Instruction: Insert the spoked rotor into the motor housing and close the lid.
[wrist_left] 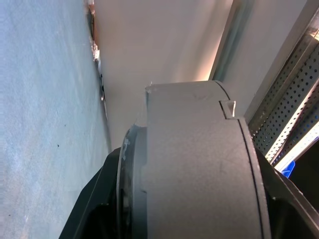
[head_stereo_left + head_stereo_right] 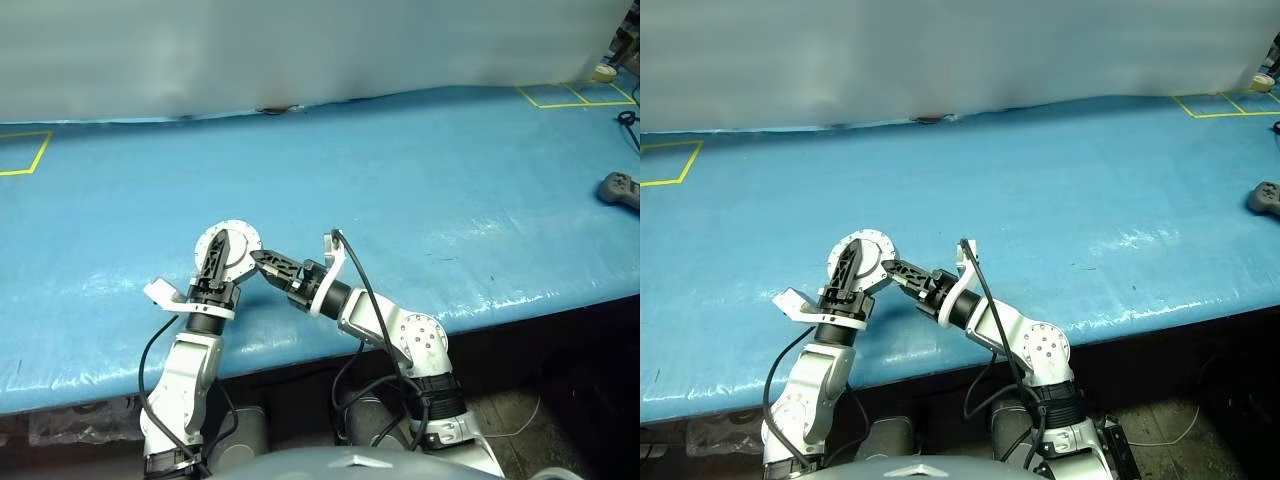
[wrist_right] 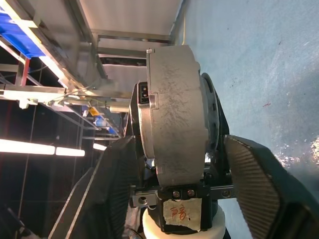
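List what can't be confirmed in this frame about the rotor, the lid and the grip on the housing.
- Spoked rotor: whether it is inside cannot be told; the motor housing shows edge-on in both wrist views.
- Lid: its seam is hard to separate from the housing; in the head views the left gripper covers the round face.
- Right gripper: fingers straddle the housing with gaps, contact unclear.
- Far-right table object: too small to identify.

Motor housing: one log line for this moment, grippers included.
motor housing: lifted over blue table, lid closed | left gripper: shut on motor housing | right gripper: open beside it
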